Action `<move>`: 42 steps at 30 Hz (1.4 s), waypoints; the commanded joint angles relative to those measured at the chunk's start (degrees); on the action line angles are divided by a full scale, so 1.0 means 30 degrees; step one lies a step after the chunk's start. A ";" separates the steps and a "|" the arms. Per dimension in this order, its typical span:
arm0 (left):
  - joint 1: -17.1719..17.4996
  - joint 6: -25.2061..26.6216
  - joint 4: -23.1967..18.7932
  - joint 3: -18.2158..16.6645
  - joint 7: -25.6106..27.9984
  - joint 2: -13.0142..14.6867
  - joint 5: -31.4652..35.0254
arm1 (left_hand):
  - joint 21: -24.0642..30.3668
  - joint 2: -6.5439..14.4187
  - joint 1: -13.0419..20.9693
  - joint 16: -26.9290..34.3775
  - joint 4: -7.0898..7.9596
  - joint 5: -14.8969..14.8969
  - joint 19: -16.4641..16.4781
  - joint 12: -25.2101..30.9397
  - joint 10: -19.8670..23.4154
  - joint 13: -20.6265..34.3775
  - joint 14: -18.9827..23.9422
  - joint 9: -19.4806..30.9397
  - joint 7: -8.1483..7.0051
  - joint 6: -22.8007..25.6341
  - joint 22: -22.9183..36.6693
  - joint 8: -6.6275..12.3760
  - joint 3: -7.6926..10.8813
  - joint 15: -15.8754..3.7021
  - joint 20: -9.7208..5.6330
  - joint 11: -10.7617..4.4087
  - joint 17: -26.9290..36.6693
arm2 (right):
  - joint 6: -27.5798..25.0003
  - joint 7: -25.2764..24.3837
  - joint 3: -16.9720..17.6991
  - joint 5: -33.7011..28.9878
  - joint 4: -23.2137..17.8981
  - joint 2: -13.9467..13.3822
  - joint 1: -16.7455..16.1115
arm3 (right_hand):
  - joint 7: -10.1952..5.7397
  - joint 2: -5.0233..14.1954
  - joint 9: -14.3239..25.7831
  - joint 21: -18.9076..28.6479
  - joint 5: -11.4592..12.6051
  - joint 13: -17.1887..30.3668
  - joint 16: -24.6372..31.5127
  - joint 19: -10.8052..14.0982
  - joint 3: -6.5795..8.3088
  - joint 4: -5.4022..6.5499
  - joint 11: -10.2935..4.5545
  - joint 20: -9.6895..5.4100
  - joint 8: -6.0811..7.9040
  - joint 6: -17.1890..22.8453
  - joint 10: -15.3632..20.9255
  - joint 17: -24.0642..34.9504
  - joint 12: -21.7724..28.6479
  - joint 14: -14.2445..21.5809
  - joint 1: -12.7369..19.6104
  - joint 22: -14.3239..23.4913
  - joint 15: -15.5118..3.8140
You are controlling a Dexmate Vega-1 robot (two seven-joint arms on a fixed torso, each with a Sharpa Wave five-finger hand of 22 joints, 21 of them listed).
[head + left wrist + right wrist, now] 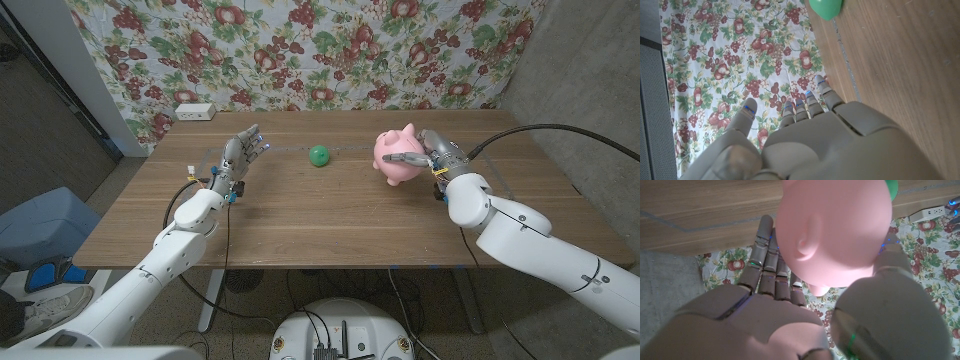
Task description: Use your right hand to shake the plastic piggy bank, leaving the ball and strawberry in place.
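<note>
"Why is the pink piggy bank [397, 157] off the table?"

"The right hand [432, 156] grips it, raised for shaking; the green ball [318, 155] sits well apart. Left hand [240, 157] waits, fingers spread, empty."

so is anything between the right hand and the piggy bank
No. The right hand already grips the pink piggy bank, fingers wrapped around its body. The green ball sits apart on the table, toward the left hand. No strawberry toy is visible.

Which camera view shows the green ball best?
The head view: the whole green ball lies on the table. The left wrist view cuts it off at the frame edge; the right wrist view shows a sliver behind the piggy bank.
</note>
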 commanded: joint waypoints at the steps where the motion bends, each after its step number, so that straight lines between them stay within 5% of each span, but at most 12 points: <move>1: 0.0201 0.0224 -0.0422 0.0007 0.0210 0.0170 0.0092 | -0.0018 0.0765 0.0009 -0.0020 -0.0112 0.0045 0.0209 0.0051 -0.0091 0.0078 0.0181 0.0084 -0.0094 0.0097 0.0084 0.0074 0.0010 -0.0082 -0.0022 -0.0078 0.0026 | -0.0646 0.0118 -0.1207 -0.0771 -0.0142 -0.0137 0.0184 | -0.2984 0.3437 0.3035 0.0042 0.4145 0.4695 0.0272 -0.2274 0.5164 -0.0126 -0.7014 -0.2274 0.0814 1.0720 0.7414 0.8142 0.2640 0.5434 0.1135 0.0042 -0.7993; 17: 0.0419 0.0549 -0.0881 0.0020 0.0414 0.0334 0.0127 | -0.0050 0.0763 0.0066 -0.0022 -0.0206 0.0041 0.0226 0.0042 -0.0116 0.0078 0.0216 0.0085 -0.0103 0.0086 0.0085 0.0069 0.0040 -0.0026 -0.0008 -0.0073 0.0009 | 0.0722 -0.0563 -0.2049 -0.2001 0.0954 0.0345 -0.0245 | -0.3059 0.3471 0.2950 0.0038 0.4149 0.4742 0.0232 -0.2268 0.5114 -0.0133 -0.7076 -0.2296 0.0762 1.0732 0.7329 0.8249 0.2592 0.5406 0.1174 0.0039 -0.8001; 42: 0.0578 0.0721 -0.1218 0.0028 0.0587 0.0418 0.0193 | -0.0090 0.0743 0.0146 -0.0024 -0.0370 0.0024 0.0258 0.0043 -0.0129 0.0079 0.0259 0.0092 -0.0046 0.0294 0.0089 0.0137 0.0062 -0.0042 0.0009 -0.0090 -0.0004 | -0.0257 0.0221 -0.3390 -0.3846 0.2543 0.1615 0.0376 | -0.3134 0.3444 0.2701 0.0008 0.4047 0.4516 -0.0080 -0.2333 0.5007 -0.0128 -0.7201 -0.2332 0.0592 1.0669 0.7265 0.8045 0.2360 0.5388 0.1151 0.0038 -0.8009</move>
